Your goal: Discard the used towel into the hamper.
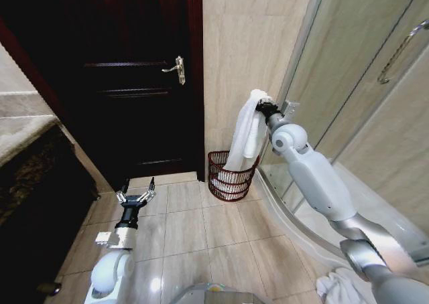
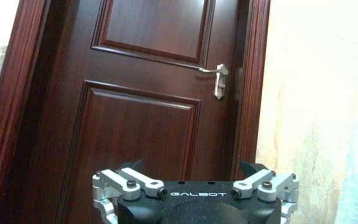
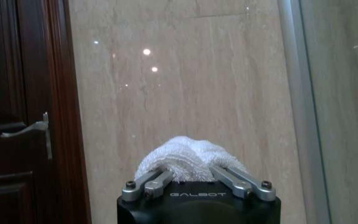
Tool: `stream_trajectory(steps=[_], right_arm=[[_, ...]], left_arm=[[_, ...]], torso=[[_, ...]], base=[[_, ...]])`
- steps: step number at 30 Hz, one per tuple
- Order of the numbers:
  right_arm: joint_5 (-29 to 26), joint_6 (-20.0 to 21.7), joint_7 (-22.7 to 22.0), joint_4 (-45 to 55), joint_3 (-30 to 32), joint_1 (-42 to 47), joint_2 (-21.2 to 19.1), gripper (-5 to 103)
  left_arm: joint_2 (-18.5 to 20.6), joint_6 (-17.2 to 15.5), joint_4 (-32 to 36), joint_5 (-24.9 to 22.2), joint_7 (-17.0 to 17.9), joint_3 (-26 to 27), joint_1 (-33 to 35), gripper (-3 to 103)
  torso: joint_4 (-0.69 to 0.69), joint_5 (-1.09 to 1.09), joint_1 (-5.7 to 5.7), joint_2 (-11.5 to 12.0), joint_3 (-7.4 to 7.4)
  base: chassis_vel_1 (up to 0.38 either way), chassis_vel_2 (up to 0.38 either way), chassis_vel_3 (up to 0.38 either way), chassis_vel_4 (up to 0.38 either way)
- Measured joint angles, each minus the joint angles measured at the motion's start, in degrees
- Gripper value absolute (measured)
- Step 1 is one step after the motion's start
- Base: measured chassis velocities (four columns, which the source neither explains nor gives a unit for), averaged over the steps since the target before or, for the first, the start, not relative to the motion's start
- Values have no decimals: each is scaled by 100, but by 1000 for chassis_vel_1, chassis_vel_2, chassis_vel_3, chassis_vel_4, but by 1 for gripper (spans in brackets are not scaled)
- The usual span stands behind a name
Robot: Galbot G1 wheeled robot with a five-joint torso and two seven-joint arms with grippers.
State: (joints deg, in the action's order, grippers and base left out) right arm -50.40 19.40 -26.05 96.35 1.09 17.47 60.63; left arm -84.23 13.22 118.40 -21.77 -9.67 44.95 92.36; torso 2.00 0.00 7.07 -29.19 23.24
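A white towel (image 1: pixel 245 133) hangs from my right gripper (image 1: pixel 263 106), which is shut on its top fold high against the beige wall. Its lower end trails down into the hamper (image 1: pixel 231 177), a reddish-brown wire basket standing on the floor tiles in the corner beside the door. In the right wrist view the towel (image 3: pixel 188 158) bulges out between the closed fingers (image 3: pixel 149 183). My left gripper (image 1: pixel 136 193) hovers low over the floor tiles to the left, open and holding nothing, pointed at the dark wooden door (image 2: pixel 148 93).
The dark door (image 1: pixel 127 83) with a metal handle (image 1: pixel 177 69) stands left of the hamper. A glass shower enclosure (image 1: pixel 362 90) with a raised curved sill (image 1: pixel 295 217) lies to the right. Another white cloth (image 1: pixel 338 284) lies near my right arm's base. A dark counter (image 1: pixel 27 163) runs along the left.
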Motion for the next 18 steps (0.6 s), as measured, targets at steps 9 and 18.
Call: stream_trajectory(steps=[9,18], right_arm=[[18,-9,-50,11,-4,19,-4,9],[19,-118,-33,0,27,125,-48,9]], left_arm=[[-37,54,-27,-3,-7,27,-7,100],[-17,267,-79,-196,111,28,-34,100]], torso=[[0,0,-82,206,-124],[0,-1,-140,367,-226]], base=[[0,0,0,0],[0,0,0,0]])
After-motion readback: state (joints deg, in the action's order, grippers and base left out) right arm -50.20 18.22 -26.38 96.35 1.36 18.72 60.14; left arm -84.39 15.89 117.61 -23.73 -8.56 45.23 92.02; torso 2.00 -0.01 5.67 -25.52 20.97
